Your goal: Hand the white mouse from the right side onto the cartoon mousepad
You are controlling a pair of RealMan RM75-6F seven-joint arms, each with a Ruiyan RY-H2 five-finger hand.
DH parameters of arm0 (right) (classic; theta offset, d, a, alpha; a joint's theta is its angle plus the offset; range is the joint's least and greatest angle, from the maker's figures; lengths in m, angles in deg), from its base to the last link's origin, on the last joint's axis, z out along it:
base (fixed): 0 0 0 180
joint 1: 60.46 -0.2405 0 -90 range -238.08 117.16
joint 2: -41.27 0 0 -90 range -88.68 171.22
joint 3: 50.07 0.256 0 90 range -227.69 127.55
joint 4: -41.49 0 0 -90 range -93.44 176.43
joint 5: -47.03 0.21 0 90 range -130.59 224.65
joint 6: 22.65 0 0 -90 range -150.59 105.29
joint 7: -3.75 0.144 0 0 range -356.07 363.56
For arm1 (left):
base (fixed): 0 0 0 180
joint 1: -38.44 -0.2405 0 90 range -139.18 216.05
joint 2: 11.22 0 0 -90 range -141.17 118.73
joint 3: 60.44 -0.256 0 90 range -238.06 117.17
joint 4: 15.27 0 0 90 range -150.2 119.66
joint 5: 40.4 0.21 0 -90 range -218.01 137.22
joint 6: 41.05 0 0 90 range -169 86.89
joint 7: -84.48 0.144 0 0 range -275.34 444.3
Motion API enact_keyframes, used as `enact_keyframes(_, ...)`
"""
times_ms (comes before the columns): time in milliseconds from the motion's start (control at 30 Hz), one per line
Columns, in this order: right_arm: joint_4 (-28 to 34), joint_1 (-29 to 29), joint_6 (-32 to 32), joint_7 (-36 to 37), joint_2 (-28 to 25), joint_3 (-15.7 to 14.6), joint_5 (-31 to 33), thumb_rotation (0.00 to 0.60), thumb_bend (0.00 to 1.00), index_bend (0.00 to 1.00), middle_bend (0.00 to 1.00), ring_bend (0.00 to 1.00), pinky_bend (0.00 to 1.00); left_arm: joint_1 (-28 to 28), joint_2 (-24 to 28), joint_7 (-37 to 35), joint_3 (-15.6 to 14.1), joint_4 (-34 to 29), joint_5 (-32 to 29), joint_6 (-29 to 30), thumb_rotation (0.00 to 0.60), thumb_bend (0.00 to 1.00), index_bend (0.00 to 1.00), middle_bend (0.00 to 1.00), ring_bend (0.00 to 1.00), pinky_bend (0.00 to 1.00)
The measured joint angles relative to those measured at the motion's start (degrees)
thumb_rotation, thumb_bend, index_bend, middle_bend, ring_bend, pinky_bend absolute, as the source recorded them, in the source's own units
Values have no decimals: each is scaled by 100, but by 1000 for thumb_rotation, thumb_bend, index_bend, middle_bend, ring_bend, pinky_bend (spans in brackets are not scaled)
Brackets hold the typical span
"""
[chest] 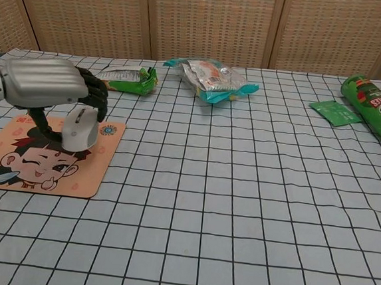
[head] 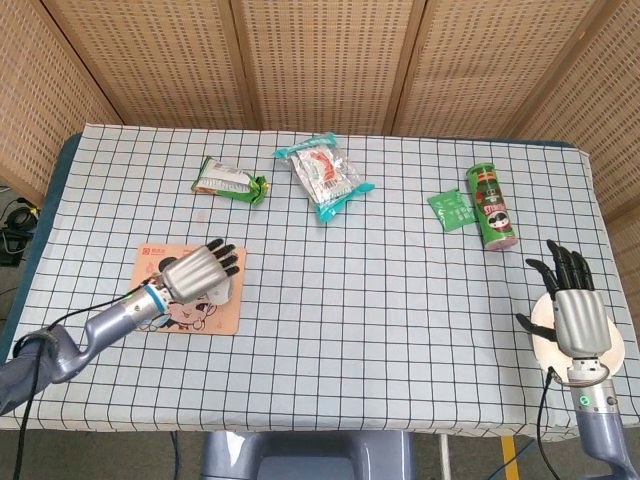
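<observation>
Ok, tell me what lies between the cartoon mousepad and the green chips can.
Only bare checked tablecloth and the green sachet in the head view, from the cartoon mousepad to the green chips can; the snack packets lie farther back.

mouse (chest: 79,129) white | mousepad (chest: 15,165) orange, cartoon girl print | counter (chest: 251,208) white cloth, black grid | left hand (chest: 45,84) silver, black fingers (chest: 95,91) | can (head: 492,205) green, red label | far packets (head: 231,181) green | screen (head: 320,60) tan woven

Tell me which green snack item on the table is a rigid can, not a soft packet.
The green chips can lying on its side at the far right; the green sachet beside it and the green snack packet are flat wrappers.
</observation>
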Motion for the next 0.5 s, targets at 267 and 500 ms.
enact_keyframes(267, -36, -8, -12, -163, 68, -27, -47, 600, 181, 248, 74, 0, 28, -461, 38, -537, -309, 1015, 206, 412, 600, 180, 564, 315, 174, 233)
enact_keyframes(500, -68, -5, -19, -186, 80, -18, -44, 600, 181, 247, 74, 0, 29, -647, -287, -856, -498, 1849, 461, 661, 600, 180, 565, 315, 174, 231)
